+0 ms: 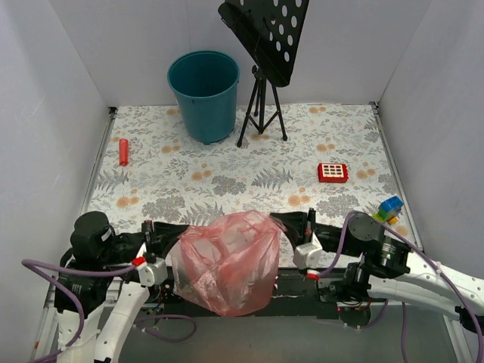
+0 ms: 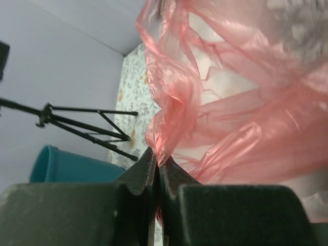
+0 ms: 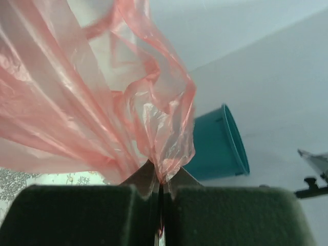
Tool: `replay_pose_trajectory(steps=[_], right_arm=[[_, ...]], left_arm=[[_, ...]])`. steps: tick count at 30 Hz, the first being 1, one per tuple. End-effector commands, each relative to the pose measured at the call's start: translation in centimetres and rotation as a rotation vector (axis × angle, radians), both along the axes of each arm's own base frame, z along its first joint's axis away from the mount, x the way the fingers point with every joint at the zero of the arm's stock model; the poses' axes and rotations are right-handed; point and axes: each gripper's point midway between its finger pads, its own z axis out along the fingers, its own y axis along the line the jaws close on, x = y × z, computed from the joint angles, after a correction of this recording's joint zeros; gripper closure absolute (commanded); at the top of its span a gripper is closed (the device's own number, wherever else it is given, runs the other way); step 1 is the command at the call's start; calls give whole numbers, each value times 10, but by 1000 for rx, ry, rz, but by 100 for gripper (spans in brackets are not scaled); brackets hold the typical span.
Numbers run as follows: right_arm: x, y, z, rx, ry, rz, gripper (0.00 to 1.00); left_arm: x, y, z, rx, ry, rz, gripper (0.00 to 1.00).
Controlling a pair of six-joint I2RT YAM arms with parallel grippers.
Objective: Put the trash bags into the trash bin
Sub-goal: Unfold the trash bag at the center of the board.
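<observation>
Tear risk if stretched: left tool (image 2: 160, 162), right tool (image 3: 161, 179) clamped on red trash bag (image 1: 227, 261), teal trash bin (image 1: 204, 83) at twelve o'clock.

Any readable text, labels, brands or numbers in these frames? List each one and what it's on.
No readable text in any view.
The white buttons on the red button toy are too small to show any marks.
No print shows on the teal bin, the red bag or the music stand.
</observation>
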Motion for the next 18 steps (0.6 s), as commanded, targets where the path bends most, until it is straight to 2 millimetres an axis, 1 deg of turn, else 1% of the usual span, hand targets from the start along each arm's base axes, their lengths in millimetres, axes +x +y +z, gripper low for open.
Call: replay_pose_trajectory(steps=[1, 2, 4, 6, 8, 9, 10, 11, 12, 14, 15, 16, 17, 18], right_arm=[[46, 7, 9, 61, 246, -263, 99], [51, 11, 14, 99, 267, -283, 99], [54, 21, 25, 140, 242, -270, 99], [58, 32, 34, 160, 241, -265, 99], [67, 42, 41, 153, 270, -297, 99], [71, 48, 39, 129, 292, -314, 99], [75, 55, 41, 114, 311, -317, 94], [75, 62, 43, 98, 336, -306, 84], [75, 68, 48, 84, 355, -282, 77], [75, 74, 55, 54, 388, -249, 74], [78, 76, 59, 62, 400, -255, 73], [83, 78, 62, 77, 408, -263, 71], [84, 85, 62, 83, 413, -239, 71], [91, 90, 65, 100, 413, -236, 78]], left_arm=[[21, 7, 0, -115, 380, 198, 100], [33, 10, 2, -165, 462, 276, 100], [62, 22, 5, -284, 620, 467, 100], [93, 36, 3, -362, 740, 648, 100], [116, 54, 2, -420, 792, 823, 100], [128, 67, 4, -458, 795, 921, 100], [139, 84, 9, -498, 766, 1037, 100], [146, 96, 15, -523, 730, 1104, 100], [151, 110, 21, -549, 678, 1172, 100], [154, 135, 38, -600, 536, 1270, 100], [153, 143, 44, -608, 474, 1292, 100], [153, 149, 51, -618, 414, 1301, 100], [151, 150, 58, -613, 366, 1286, 100], [149, 148, 66, -610, 331, 1258, 100]])
